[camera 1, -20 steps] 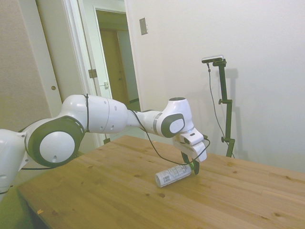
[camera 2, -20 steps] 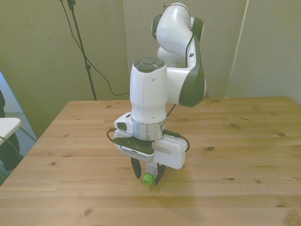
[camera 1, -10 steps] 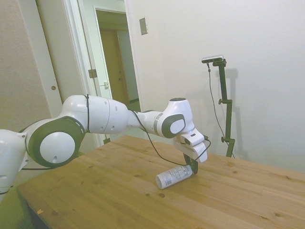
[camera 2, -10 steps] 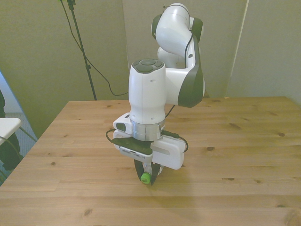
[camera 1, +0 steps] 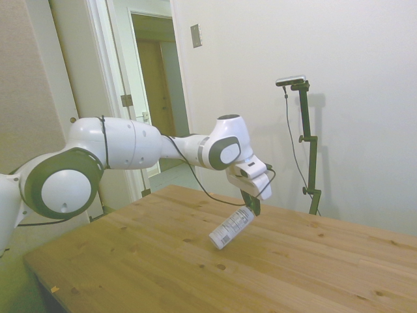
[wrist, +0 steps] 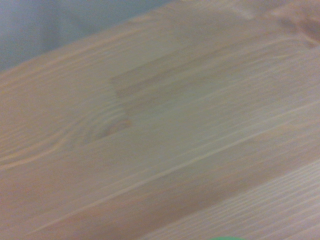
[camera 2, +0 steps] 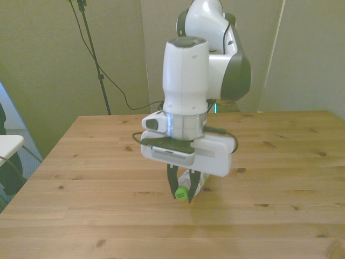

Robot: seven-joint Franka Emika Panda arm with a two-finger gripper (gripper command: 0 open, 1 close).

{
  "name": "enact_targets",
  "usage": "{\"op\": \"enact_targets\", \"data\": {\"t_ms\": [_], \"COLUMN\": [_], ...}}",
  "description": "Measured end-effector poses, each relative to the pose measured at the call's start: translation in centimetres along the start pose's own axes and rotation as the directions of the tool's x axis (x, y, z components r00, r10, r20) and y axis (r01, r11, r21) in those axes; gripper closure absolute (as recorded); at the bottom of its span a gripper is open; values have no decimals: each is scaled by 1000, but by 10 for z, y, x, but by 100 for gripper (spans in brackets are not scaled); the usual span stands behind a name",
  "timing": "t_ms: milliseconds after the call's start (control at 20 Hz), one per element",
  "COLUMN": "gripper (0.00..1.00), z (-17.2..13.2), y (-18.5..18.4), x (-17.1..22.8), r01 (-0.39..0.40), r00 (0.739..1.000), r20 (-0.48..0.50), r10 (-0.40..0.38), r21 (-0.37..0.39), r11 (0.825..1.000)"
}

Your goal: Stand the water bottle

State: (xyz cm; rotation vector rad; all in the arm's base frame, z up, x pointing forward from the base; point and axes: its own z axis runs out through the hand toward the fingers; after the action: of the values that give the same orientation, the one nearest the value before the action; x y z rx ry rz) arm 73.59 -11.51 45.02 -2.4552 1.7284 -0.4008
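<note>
One white arm (camera 1: 130, 147) reaches low over the table (camera 1: 163, 274), its gripper (camera 2: 182, 190) clamped on the green-capped neck of the water bottle (camera 1: 231, 227), which hangs tilted above the wood, base lowest

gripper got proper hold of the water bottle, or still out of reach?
Looks like yes: the gripper is shut on the water bottle at its green cap end, and the bottle hangs tilted, apparently off the table.

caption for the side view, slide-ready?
White two-finger gripper holds slim white-labelled plastic water bottle by its neck, tilted above wooden table.
</note>
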Motion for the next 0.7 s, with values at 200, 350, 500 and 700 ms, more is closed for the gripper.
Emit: {"op": "enact_targets", "data": {"t_ms": [200,350,500,700], "gripper": [100,100,100,100], "z": [-50,-79,-91,-96], "y": [-13,-10,5,28], "x": [-59,-98,-130,-158], "r01": [40,60,72,83], "r00": [997,985,964,927], "r20": [-71,-171,-265,-375], "r10": [-33,-34,-17,23], "r21": [86,148,200,264], "r11": [996,987,977,961]}}
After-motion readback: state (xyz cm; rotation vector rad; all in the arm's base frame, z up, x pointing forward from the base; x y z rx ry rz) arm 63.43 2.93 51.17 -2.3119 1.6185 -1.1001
